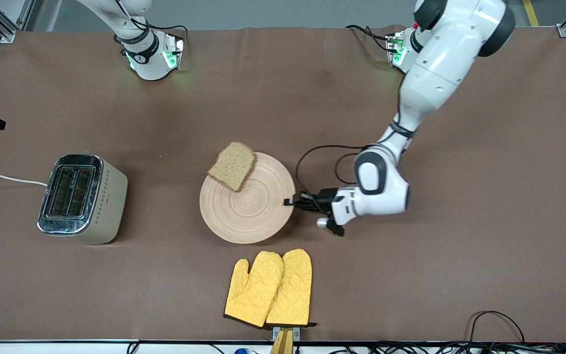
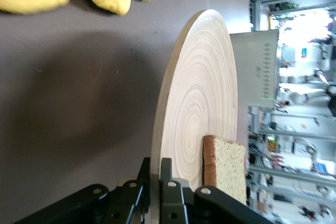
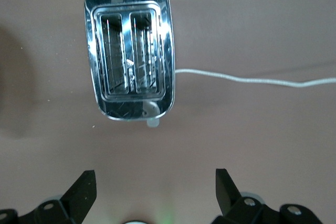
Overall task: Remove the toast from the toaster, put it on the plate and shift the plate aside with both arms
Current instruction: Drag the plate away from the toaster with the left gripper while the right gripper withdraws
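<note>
While left hand (image 1: 290, 201) pinches plate (image 1: 253, 211) rim, right hand (image 3: 155, 195) waits spread above toaster (image 3: 129, 50)

High front camera; both wrist cameras share its toaster (image 1: 82, 198).

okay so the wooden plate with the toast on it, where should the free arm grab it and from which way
Take the plate by its thin rim at the edge toward the toaster, coming in low and level, much as the left gripper already clamps the rim at its own end. The toast overhangs the rim farther from the camera, so stay clear of it.
</note>
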`<move>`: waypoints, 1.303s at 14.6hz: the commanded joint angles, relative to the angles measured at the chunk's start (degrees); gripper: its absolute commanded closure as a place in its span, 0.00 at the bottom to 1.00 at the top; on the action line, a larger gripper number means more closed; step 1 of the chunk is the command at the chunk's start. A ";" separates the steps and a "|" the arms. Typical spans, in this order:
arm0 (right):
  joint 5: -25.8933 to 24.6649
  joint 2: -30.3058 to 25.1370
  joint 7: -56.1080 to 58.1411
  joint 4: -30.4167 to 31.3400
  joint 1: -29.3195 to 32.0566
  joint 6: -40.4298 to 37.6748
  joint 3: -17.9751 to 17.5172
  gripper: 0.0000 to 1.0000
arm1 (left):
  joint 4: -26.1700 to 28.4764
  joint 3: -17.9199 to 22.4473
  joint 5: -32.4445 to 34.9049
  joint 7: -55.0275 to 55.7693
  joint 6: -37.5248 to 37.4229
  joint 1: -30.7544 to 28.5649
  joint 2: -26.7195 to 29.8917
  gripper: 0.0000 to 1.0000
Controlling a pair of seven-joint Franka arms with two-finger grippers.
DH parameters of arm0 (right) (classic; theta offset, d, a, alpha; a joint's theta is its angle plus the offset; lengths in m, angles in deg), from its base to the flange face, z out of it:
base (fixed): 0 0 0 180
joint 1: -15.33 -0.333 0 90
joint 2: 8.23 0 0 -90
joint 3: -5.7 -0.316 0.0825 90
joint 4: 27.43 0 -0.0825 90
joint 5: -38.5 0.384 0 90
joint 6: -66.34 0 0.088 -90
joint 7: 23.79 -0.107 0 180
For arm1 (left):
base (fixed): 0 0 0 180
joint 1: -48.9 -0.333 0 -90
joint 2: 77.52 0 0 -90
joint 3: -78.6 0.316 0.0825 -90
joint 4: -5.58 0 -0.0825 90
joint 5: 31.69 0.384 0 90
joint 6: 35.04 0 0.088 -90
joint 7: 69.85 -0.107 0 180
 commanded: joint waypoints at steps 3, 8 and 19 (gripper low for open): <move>0.46 -0.75 -7.44 -1.11 -1.45 -2.73 -2.02 0.00 | 3.10 -0.82 7.73 -3.78 -15.25 -14.56 3.02 1.00; 0.46 -2.24 -13.53 -1.11 -6.73 -3.44 -2.02 0.00 | 1.79 -0.73 17.21 -11.41 -20.11 -30.73 -0.75 1.00; 0.29 -3.83 -15.46 -0.50 -11.48 -3.52 -1.94 0.00 | -4.80 -0.29 26.28 -13.98 -26.26 -49.03 -8.31 0.98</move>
